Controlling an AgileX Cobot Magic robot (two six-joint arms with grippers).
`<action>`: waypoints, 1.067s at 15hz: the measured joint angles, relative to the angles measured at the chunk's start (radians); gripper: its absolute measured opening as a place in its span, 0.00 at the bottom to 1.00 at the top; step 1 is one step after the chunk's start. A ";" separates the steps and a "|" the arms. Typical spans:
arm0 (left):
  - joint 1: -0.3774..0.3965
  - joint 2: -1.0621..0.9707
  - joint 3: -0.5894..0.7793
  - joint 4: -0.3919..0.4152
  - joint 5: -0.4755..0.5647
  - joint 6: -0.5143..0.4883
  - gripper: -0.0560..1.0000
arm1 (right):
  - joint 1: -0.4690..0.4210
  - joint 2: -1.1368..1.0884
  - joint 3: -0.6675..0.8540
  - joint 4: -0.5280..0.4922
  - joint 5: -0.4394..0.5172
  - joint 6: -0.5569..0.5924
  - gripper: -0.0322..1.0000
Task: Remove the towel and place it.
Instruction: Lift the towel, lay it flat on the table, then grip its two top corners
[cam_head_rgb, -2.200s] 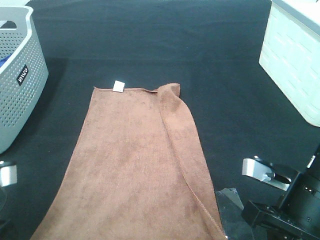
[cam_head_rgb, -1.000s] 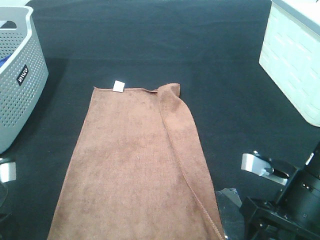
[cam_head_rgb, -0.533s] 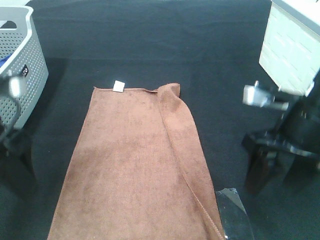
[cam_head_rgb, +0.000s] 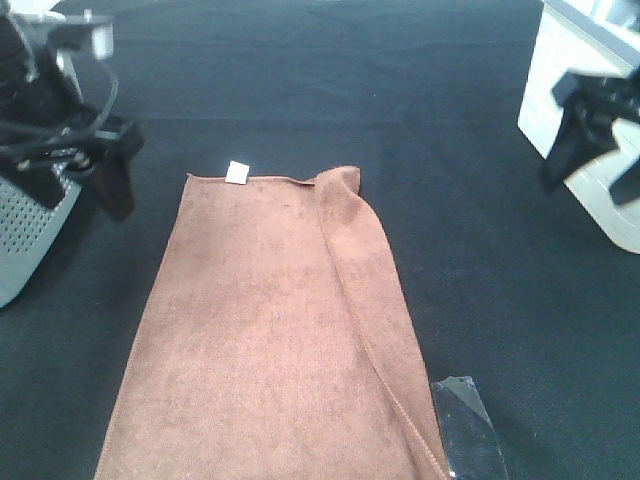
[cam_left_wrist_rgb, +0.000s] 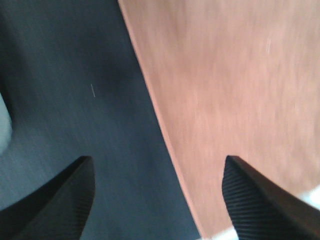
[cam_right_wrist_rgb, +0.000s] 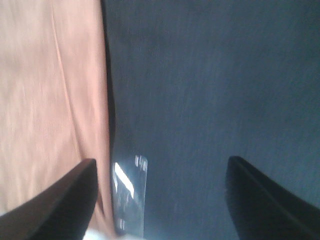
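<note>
The brown towel (cam_head_rgb: 270, 320) lies flat on the black table cover, with its white tag (cam_head_rgb: 238, 172) on the far short edge and its right long edge folded over. My left gripper (cam_head_rgb: 78, 188) is open and empty, hovering just left of the towel's far left corner. The left wrist view shows the towel (cam_left_wrist_rgb: 235, 90) and its edge between the spread fingers (cam_left_wrist_rgb: 50, 205). My right gripper (cam_head_rgb: 592, 175) is open and empty, well to the right of the towel. The right wrist view shows the towel (cam_right_wrist_rgb: 45, 100) to one side.
A grey perforated basket (cam_head_rgb: 20, 235) stands at the left edge, behind my left arm. A white basket (cam_head_rgb: 590, 80) stands at the far right. A clear plastic piece (cam_head_rgb: 465, 420) lies by the towel's near right corner; it also shows in the right wrist view (cam_right_wrist_rgb: 130, 195).
Both arms have swung from the near edge of the view toward the far side: the left to the grey basket, the right to the white basket. The towel lies as before, except that its near left edge is now farther right.
</note>
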 joint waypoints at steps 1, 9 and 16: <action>0.000 0.001 -0.006 0.001 -0.018 0.000 0.70 | -0.003 0.000 -0.013 0.012 -0.024 0.000 0.69; 0.030 0.280 -0.230 -0.012 -0.079 0.000 0.74 | -0.003 0.290 -0.197 0.100 -0.080 -0.064 0.69; 0.127 0.589 -0.594 -0.088 -0.011 0.049 0.74 | 0.148 0.586 -0.360 0.111 -0.181 -0.080 0.74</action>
